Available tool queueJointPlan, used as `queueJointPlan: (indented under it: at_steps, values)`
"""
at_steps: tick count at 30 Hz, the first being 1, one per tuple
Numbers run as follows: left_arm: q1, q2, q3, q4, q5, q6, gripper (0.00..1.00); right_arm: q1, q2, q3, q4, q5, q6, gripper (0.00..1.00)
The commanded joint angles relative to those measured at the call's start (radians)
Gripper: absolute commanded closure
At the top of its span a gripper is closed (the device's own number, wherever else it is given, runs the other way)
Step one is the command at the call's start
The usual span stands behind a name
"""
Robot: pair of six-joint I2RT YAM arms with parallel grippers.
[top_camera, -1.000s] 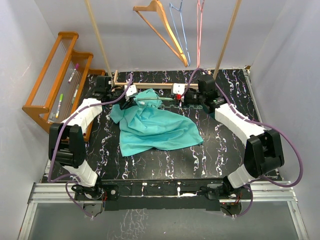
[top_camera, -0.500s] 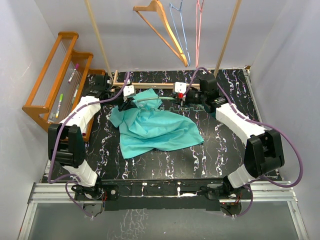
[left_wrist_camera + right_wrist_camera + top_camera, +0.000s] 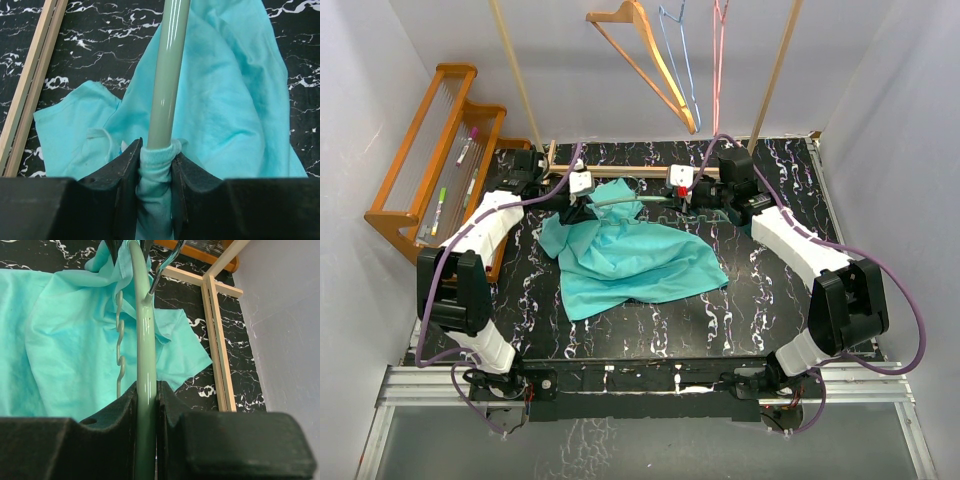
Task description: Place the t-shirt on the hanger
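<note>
The teal t-shirt [image 3: 630, 262] lies crumpled on the black marbled table, its top edge lifted toward the back. The pale mint hanger [image 3: 618, 201] spans between my two grippers above that edge. In the left wrist view my left gripper [image 3: 156, 165] is shut on a fold of the t-shirt [image 3: 230, 100] that is wrapped over one end of the hanger [image 3: 167, 75]. In the right wrist view my right gripper [image 3: 146, 395] is shut on the bare arm of the hanger [image 3: 144, 335], with the t-shirt [image 3: 65, 340] spread below it. From above, the left gripper [image 3: 576, 204] and the right gripper [image 3: 672, 199] face each other.
An orange wooden hanger [image 3: 650, 55], a blue wire hanger [image 3: 680, 60] and a pink one [image 3: 720, 50] hang at the back. A low wooden rail [image 3: 620, 171] crosses the table's far side. A wooden rack [image 3: 425, 160] with markers stands left.
The left gripper has shifted slightly toward the front, taking the shirt's top edge with it. The right gripper has hardly moved.
</note>
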Motion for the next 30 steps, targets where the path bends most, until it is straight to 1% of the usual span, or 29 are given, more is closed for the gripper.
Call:
queueJointPlan:
  at_steps: [1,12,15,16,18,20,21,22,28,30]
  values:
    - [-0.045,-0.027,0.044,-0.018,0.114,-0.005,0.74,0.019,-0.017,0.028,0.072,-0.074,0.022,0.92]
    - [-0.073,-0.016,0.059,-0.017,0.121,-0.023,0.73,0.026,-0.011,0.037,0.081,-0.087,0.043,0.92]
    - [-0.073,-0.018,0.063,-0.010,0.099,-0.031,0.72,0.026,-0.015,0.032,0.082,-0.078,0.043,0.92]
    - [-0.074,-0.020,0.060,0.004,0.087,-0.046,0.68,0.027,-0.017,0.028,0.082,-0.077,0.042,0.92]
    - [-0.073,-0.026,0.057,0.034,0.058,-0.077,0.58,0.027,-0.017,0.023,0.083,-0.079,0.042,0.92]
    - [-0.068,-0.029,0.052,0.076,0.033,-0.124,0.49,0.027,-0.016,0.017,0.087,-0.083,0.044,0.92]
    - [-0.064,-0.030,0.051,0.089,0.031,-0.139,0.42,0.026,-0.015,0.014,0.089,-0.085,0.046,0.92]
    - [-0.064,-0.030,0.053,0.093,0.029,-0.146,0.37,0.026,-0.013,0.011,0.090,-0.085,0.047,0.92]
    - [-0.053,-0.040,0.048,0.079,-0.016,-0.152,0.17,0.023,-0.010,-0.007,0.094,-0.077,0.048,0.92]
    - [-0.040,-0.051,0.039,0.082,-0.024,-0.160,0.15,0.022,-0.006,-0.007,0.095,-0.078,0.049,0.92]
